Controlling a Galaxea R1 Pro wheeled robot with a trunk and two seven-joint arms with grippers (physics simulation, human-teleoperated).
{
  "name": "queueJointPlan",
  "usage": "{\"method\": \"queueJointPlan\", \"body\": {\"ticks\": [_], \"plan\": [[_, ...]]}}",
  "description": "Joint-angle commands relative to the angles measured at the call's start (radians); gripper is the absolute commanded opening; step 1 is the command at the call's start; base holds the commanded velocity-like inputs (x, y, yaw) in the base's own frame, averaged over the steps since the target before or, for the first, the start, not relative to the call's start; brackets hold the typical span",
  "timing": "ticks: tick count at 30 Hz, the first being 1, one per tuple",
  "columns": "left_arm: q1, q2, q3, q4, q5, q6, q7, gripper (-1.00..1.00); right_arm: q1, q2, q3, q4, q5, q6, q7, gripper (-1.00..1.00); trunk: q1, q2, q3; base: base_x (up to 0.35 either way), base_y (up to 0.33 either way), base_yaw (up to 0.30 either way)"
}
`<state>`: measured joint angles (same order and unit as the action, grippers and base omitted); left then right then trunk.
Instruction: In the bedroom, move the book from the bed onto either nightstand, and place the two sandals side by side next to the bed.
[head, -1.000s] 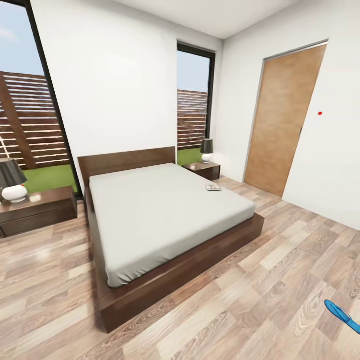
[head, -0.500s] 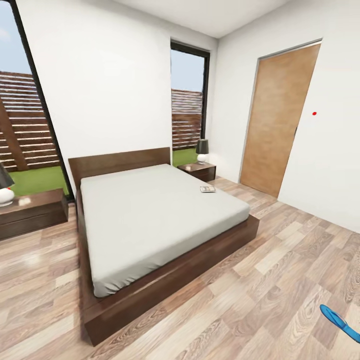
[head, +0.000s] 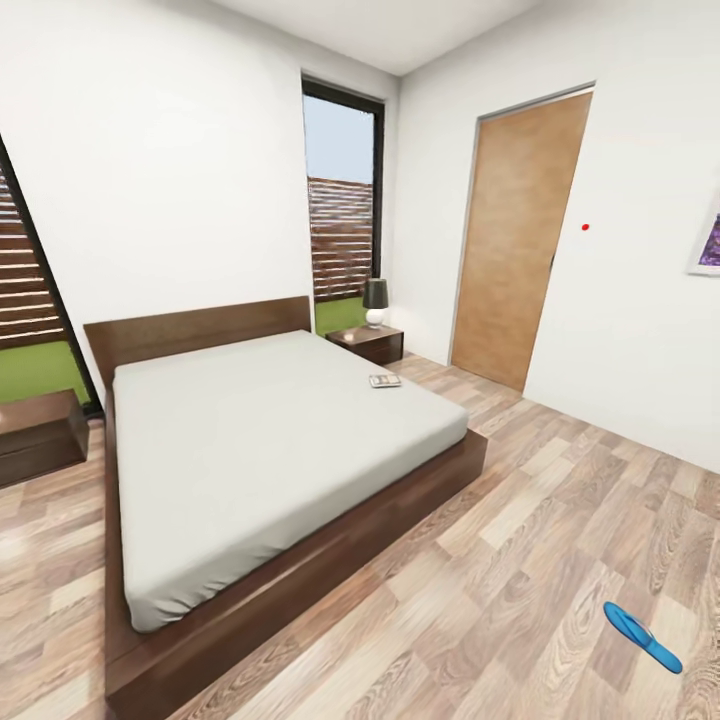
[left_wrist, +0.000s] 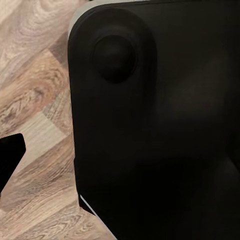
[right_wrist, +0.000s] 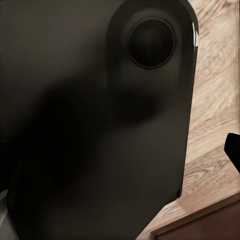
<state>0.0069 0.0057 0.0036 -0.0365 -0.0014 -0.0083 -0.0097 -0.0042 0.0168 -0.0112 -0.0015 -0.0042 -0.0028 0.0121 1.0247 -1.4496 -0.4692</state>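
Everything has slid left as our head turned right. We cannot tell how our jaws stand; both wrist views face dark robot body over floor (left_wrist: 35, 100). One sandal (head: 642, 637) lies near right, long axis running near-right. Far off, the book (head: 384, 381) rests by the bed's (head: 270, 440) right edge, near the nightstand (head: 366, 343).

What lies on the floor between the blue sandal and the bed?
Nothing. In the head view, the stretch from the sandal to the bed is bare wood-plank floor.
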Motion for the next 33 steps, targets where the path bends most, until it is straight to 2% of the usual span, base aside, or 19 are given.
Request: {"method": "queueJointPlan", "body": {"ticks": [1, 33], "plan": [[0.001, 0.000, 0.000, -0.002, 0.000, -0.001, -0.001, 1.00, 0.000, 0.000, -0.001, 0.000, 0.000, 0.000, 0.001, 1.00, 0.000, 0.000, -0.001, 0.157, -0.142, -0.167], [0.001, -0.009, 0.001, -0.009, 0.002, -0.001, -0.001, 1.00, 0.000, 0.000, 0.005, 0.000, 0.001, 0.000, 0.000, 1.00, 0.000, 0.000, -0.001, 0.140, -0.136, -0.153]]}}
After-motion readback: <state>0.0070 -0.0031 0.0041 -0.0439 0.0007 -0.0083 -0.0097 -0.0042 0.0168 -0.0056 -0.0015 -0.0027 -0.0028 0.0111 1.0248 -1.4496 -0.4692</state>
